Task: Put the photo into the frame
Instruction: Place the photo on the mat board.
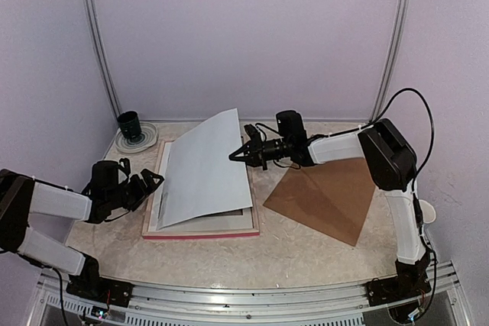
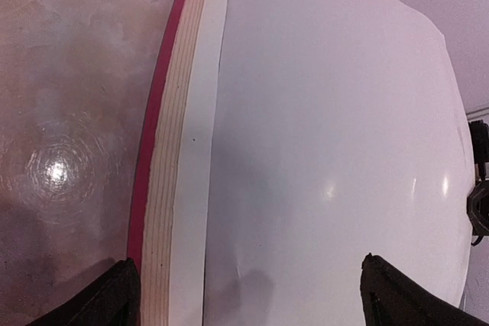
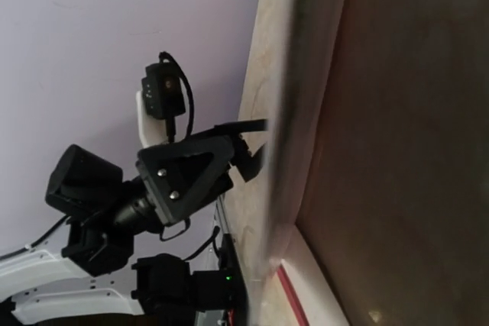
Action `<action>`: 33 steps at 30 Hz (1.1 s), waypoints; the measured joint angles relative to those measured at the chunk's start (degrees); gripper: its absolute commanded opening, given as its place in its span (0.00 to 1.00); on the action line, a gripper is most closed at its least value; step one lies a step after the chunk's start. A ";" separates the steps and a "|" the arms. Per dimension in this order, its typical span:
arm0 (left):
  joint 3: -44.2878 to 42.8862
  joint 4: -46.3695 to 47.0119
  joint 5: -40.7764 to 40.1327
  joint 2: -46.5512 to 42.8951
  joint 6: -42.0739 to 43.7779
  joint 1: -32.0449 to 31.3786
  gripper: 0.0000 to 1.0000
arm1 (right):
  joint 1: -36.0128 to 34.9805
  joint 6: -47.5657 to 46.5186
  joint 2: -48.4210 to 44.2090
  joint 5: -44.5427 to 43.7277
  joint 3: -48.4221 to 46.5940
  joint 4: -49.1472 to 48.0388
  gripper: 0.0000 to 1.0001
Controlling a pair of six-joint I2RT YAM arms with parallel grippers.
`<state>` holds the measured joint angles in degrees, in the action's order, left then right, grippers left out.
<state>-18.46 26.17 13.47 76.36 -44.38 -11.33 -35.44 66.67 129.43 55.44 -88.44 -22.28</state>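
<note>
The frame (image 1: 200,233) lies flat on the table with its pale wood back up and its pink-red edge toward me. The photo (image 1: 202,169) shows only its white back. It slopes over the frame, left side down and right side raised. My right gripper (image 1: 235,156) is shut on the photo's raised right edge. That edge runs as a thin blurred line (image 3: 284,112) through the right wrist view. My left gripper (image 1: 149,183) is open beside the frame's left side. In its own view the open left gripper (image 2: 248,303) spans the wood rail (image 2: 170,188) and the photo (image 2: 328,150).
A brown backing board (image 1: 325,198) lies right of the frame, under my right forearm. A dark cup (image 1: 129,123) on a small plate stands at the back left corner. A white border strip (image 2: 197,150) lies inside the frame's rail. Walls close in behind.
</note>
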 measured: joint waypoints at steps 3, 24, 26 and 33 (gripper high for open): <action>0.00 -0.02 -0.02 -0.35 -0.13 0.09 0.99 | 0.00 -1.90 0.02 -0.74 -0.02 2.47 0.02; 0.79 0.42 -0.20 -0.68 -1.73 0.13 0.99 | 0.11 -6.21 0.02 -2.45 -3.41 10.69 0.01; 0.96 0.46 -0.22 -0.68 -1.90 0.13 0.99 | 0.11 -4.22 0.02 -1.01 -3.45 6.64 0.01; 1.75 0.44 -0.87 -1.70 -2.12 0.17 0.99 | 0.11 -6.21 0.00 -2.82 -0.76 7.45 0.01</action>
<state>-16.71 26.61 12.60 74.65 -46.50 -11.16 -35.33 60.47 129.43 52.62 -89.21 -14.83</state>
